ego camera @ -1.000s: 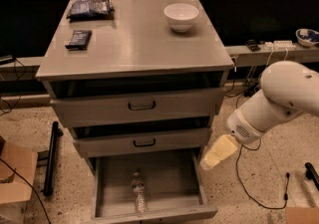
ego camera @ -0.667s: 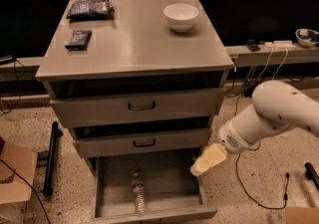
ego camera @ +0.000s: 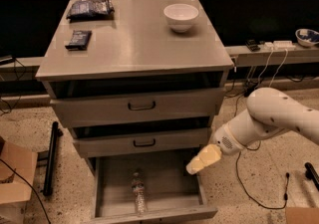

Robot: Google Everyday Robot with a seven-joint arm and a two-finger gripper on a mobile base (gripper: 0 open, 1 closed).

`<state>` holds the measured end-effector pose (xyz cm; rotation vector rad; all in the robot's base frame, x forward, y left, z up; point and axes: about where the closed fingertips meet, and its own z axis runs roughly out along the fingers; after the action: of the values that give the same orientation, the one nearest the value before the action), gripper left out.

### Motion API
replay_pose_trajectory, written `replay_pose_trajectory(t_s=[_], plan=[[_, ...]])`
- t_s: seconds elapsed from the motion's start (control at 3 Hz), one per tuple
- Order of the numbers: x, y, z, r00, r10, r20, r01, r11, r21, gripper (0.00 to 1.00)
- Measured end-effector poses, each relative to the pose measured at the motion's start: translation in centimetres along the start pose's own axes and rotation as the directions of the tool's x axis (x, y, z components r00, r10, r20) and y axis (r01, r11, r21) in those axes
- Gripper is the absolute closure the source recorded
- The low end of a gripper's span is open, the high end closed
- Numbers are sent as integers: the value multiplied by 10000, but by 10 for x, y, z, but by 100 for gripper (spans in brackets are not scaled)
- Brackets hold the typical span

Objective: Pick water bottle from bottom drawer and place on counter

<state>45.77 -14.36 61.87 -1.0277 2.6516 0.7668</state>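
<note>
The water bottle (ego camera: 138, 193) seems to lie on its side on the floor of the bottom drawer (ego camera: 172, 188), a bit left of the middle, and the drawer is pulled out so the bottle can be reached from above. The gripper (ego camera: 203, 159) hangs over the drawer's right side, well apart from the bottle, likely getting ready to go down for it; I cannot tell if it is spread or closed up. No words can be read on the bottle's thin band, or on the dark packets (ego camera: 90, 8) on the counter (ego camera: 134, 49)
</note>
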Motion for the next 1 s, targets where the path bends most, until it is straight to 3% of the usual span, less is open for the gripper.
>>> replay_pose_trajectory(t_s=[0.33, 1.0], plan=[[-16, -19, 67, 9981, 583, 173, -562, 9931, -1032, 0], [-26, -35, 161, 9907, 1359, 49, -1320, 9694, -2071, 0]])
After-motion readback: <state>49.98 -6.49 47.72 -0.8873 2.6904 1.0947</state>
